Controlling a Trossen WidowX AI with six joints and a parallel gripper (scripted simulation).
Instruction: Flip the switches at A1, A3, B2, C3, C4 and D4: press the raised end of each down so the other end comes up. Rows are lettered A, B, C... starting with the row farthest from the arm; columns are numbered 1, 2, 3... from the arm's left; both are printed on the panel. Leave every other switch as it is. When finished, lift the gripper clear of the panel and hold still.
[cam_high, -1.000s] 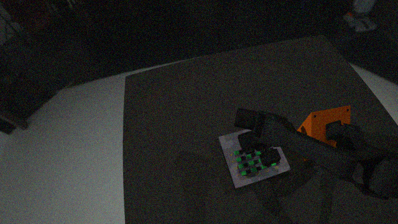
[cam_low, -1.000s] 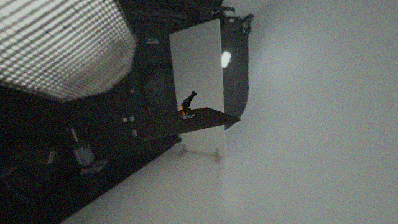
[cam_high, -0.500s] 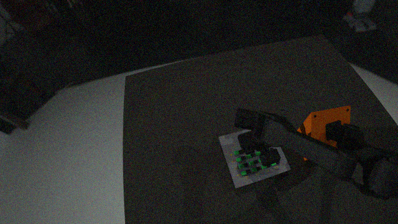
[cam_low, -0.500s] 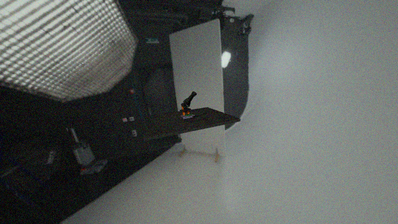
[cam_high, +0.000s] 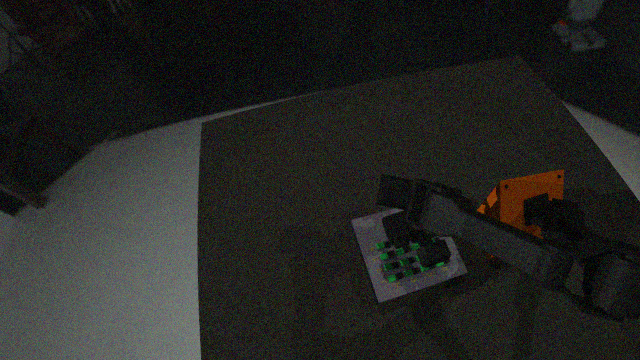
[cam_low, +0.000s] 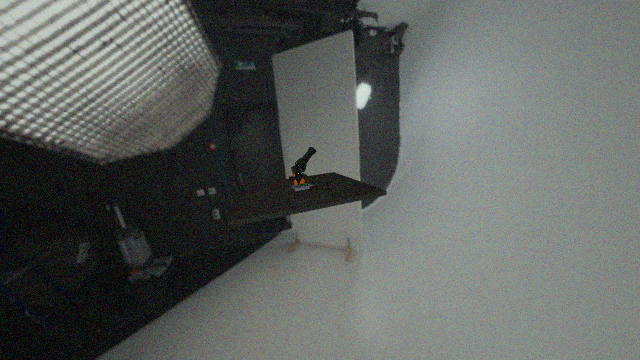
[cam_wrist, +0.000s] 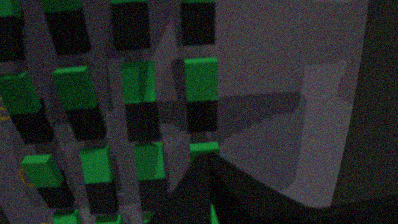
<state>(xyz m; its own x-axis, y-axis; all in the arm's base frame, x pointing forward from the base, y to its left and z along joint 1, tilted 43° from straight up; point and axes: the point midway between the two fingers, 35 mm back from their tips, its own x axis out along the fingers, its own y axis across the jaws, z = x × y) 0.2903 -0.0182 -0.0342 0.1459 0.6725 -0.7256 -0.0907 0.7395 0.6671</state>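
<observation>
Dim lighting, noisy frames. Dark table top (cam_high: 310, 175) carries the whole setup; in the exterior view it shows as a small dark slab (cam_low: 330, 192) in front of a white upright board (cam_low: 320, 100). Arm (cam_high: 500, 240) reaches in from the lower right of the top view, past an orange bracket (cam_high: 530, 197) at its base side. Grey switch panel (cam_high: 370, 270) lies flat on the table under the arm's forward end; part of it is hidden by the arm. Rocker switches (cam_wrist: 201, 92) sit in a grid, each half green, half black. Gripper (cam_wrist: 207, 175) hangs low over the panel near the right-hand column, jaws fully closed with nothing between them. Tip overlaps a green switch end (cam_wrist: 204, 148) in the wrist view; contact cannot be confirmed.
</observation>
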